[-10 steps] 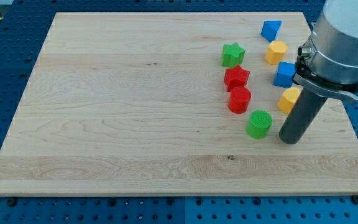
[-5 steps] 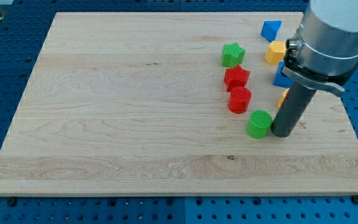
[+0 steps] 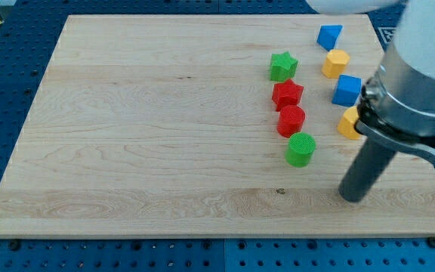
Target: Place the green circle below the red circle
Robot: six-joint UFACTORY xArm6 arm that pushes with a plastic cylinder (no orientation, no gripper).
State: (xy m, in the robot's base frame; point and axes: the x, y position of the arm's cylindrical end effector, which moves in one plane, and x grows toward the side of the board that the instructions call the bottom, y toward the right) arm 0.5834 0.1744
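"Where did the green circle point(image 3: 300, 149) sit?"

"Just near of the red circle point(image 3: 291, 121) and a touch to its right, almost touching it. It looked close to placed. My tip point(image 3: 352, 198) stood well apart, down to the right, touching no block. No fingers on this arm, just a bare rod holding nothing."

"What could have spoiled it?"

"A hard shove from the right would have sent the green circle left past the red one. A push toward the far side would have jammed it into the red circle, with the red star point(image 3: 287, 94) and green star point(image 3: 283, 66) stacked right behind."

"Room to work?"

"Plenty of bare tabletop point(image 3: 142, 136) to the left and near. The right edge was close, with a yellow block point(image 3: 347, 123) and blue cube point(image 3: 346, 90) crowding it."
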